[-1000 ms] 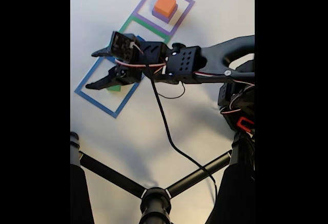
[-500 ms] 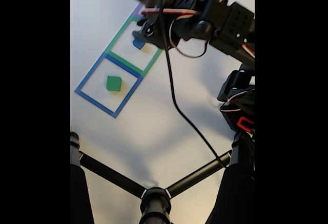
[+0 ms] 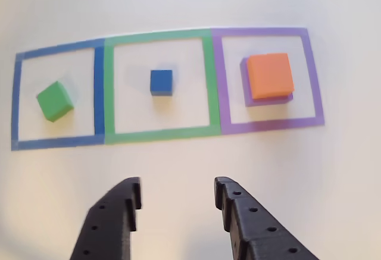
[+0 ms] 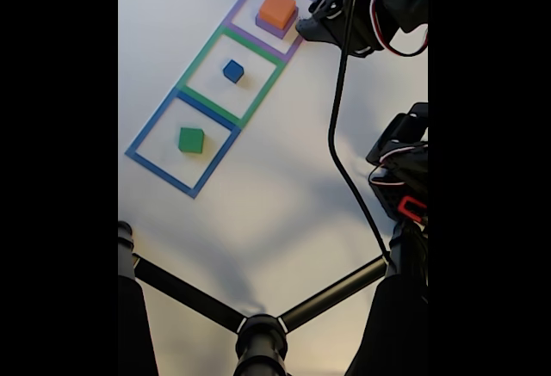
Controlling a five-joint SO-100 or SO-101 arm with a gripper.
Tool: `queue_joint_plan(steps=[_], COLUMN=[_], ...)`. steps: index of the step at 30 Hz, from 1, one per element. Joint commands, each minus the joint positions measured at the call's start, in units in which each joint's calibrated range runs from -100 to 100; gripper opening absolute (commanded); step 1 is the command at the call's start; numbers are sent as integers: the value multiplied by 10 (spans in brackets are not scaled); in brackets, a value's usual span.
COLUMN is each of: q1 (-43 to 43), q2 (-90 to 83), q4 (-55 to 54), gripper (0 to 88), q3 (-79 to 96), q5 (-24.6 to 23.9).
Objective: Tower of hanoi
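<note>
White table [image 3: 333, 171]: blocks [image 3: 161, 82] beyond empty, parted claw [image 3: 177, 196].

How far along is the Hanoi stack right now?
Early. Done: green cube sits alone in the blue tape square, blue cube alone in the green one. In hand: nothing; the gripper is open, empty. Left: orange block on purple slab, unmoved.

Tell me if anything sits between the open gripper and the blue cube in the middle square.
Nothing visible does. In the other view the gripper is open and empty, and between it and the blue cube lie only bare table and the flat green tape square. The green cube and orange block sit off to either side.
</note>
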Motion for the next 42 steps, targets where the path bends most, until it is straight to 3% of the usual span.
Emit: queue_joint_plan(steps=[1, 11, 21, 31, 42], q1=[31, 71, 45, 23, 14], q2=[-87, -151, -71, 134, 320], q4=[-122, -464, -910, -1219, -1398], gripper=[247, 391, 416, 417, 417], q3=[164, 505, 768, 824, 798], q5=[0, 0, 0, 0, 0])
